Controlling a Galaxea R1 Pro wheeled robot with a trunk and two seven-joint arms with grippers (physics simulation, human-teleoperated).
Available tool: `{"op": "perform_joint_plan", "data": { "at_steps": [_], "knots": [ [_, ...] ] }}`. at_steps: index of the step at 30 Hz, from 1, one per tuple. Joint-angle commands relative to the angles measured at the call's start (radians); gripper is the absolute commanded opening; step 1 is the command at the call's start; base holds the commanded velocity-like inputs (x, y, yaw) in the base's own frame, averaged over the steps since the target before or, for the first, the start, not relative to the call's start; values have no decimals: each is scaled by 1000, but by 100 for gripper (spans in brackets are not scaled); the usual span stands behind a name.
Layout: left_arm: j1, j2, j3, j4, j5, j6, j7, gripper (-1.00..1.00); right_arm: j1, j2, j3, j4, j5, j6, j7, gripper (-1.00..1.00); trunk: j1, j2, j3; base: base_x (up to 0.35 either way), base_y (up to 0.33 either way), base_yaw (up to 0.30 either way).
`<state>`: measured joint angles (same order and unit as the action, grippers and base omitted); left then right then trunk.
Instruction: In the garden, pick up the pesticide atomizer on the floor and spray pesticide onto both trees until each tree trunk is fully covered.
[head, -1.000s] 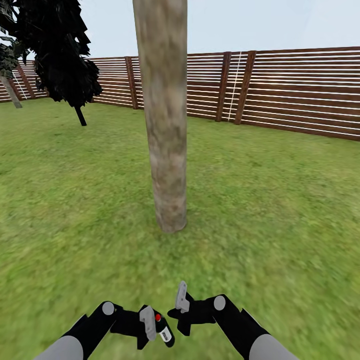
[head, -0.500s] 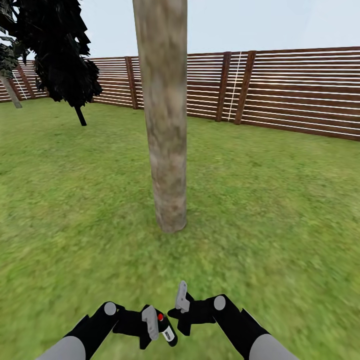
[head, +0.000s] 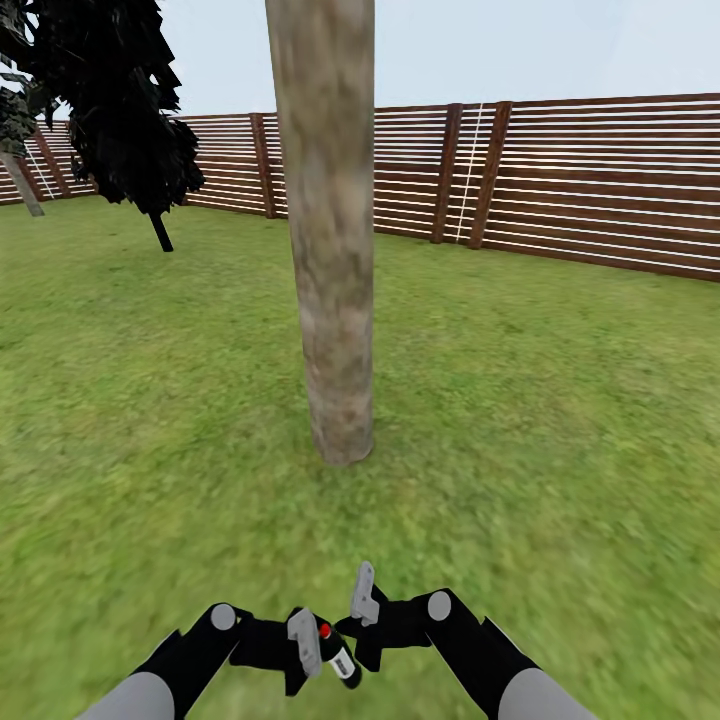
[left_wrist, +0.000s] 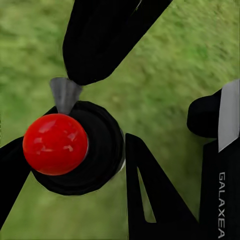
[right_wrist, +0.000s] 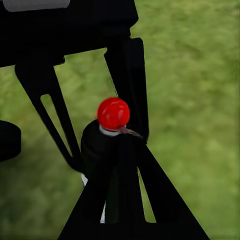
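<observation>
While our left gripper (head: 312, 645) is clenching its jaws on the pesticide atomizer (head: 336, 655) and our right gripper (head: 362, 615) is shut at the atomizer's top, we are facing a bare tree trunk (head: 330, 240), spraying not yet begun.

- Tree trunk (head: 330, 250), 12 o'clock in the head view: rough, matt bark, pale grey-brown, blotchy.
- Fence (head: 560, 180), 1 to 3 o'clock: reddish-brown wooden slats with darker wooden posts, dull finish.
- Lawn (head: 560, 400): matt green grass, soft mottled texture.
- Dark tree (head: 120, 110), 10 o'clock: near-black, jagged, matt foliage.
- Pesticide atomizer (head: 335, 655), 6 o'clock: dark, smooth plastic-looking body with a pale paper-like label; its red top (left_wrist: 55, 144) is smooth with a slight sheen in the left wrist view.
- Left gripper (head: 310, 645): matt black, plastic-looking frame; plain black fingers (head: 302, 635), flat pale grey piece on the body.
- Right gripper (head: 362, 600): same matt black frame with a grey piece.
- Forearm covers (head: 135, 697): smooth light grey shell.
</observation>
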<state>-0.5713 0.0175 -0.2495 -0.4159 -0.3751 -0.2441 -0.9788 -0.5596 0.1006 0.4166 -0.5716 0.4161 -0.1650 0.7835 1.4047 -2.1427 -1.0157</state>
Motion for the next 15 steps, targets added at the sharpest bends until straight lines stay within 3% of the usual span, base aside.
{"op": "perform_joint_plan", "data": {
  "at_steps": [1,15],
  "knots": [
    [0,1,-2,-1,7,-6,-2,-100,0,0,-1,-1,10,-7,0,-100,0,0,-1,0,0,0],
    [1,0,-2,-1,21,-9,-6,-100,0,-1,-1,-1,12,-7,0,-100,0,0,-1,0,0,0]
  ]
}}
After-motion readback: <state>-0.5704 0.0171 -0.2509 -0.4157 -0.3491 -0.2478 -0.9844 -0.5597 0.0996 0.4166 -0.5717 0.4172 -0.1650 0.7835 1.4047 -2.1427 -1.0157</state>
